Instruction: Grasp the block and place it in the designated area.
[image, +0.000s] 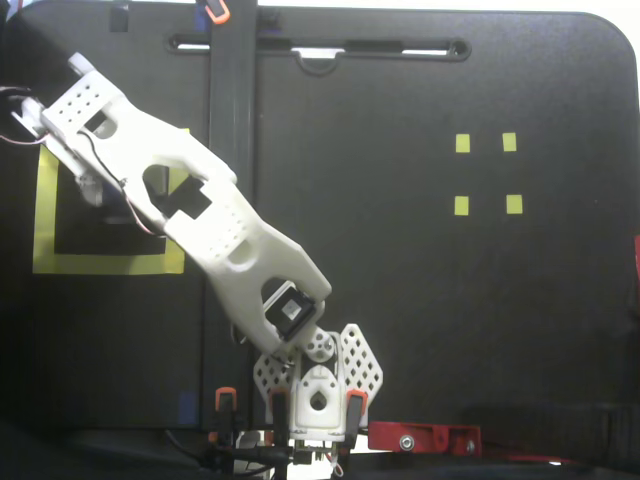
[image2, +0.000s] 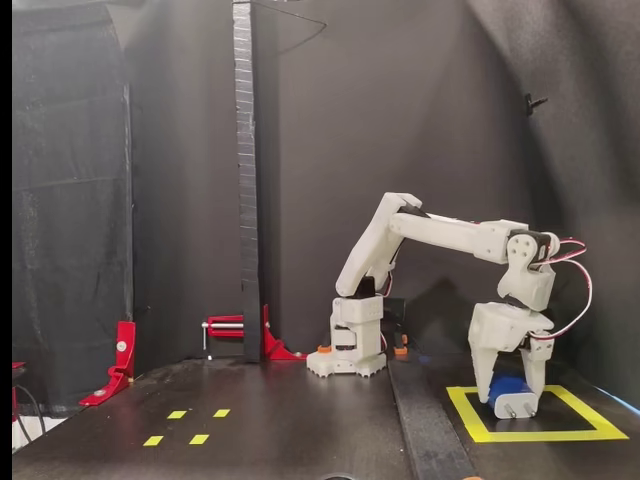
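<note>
Dark-blue block (image2: 508, 388) sits between the jaws, low in the side-on fixed view, its white prong end (image2: 516, 405) facing the camera and down at the counter (image2: 300, 420) surface. Your gripper (image2: 512, 395) has a finger on either side of the block, opening; whether the block rests on the counter or hangs just above it, I can't tell.

Block is inside the designated area (image2: 470, 412), the yellow tape square with black interior, toward its left-centre in that view.

In the top-down fixed view the white arm (image: 215, 235) reaches diagonally from its base (image: 318, 385) up-left across the tape square (image: 45, 215); the wrist (image: 75, 115) partly covers the block, so you get only a partial look at it and the jaws from there.

Four small yellow markers (image: 486, 173) sit well apart to the right in the top-down view. Red clamp (image: 425, 437) is just beside the base. A dark vertical post (image2: 245, 180) stands behind the arm.
</note>
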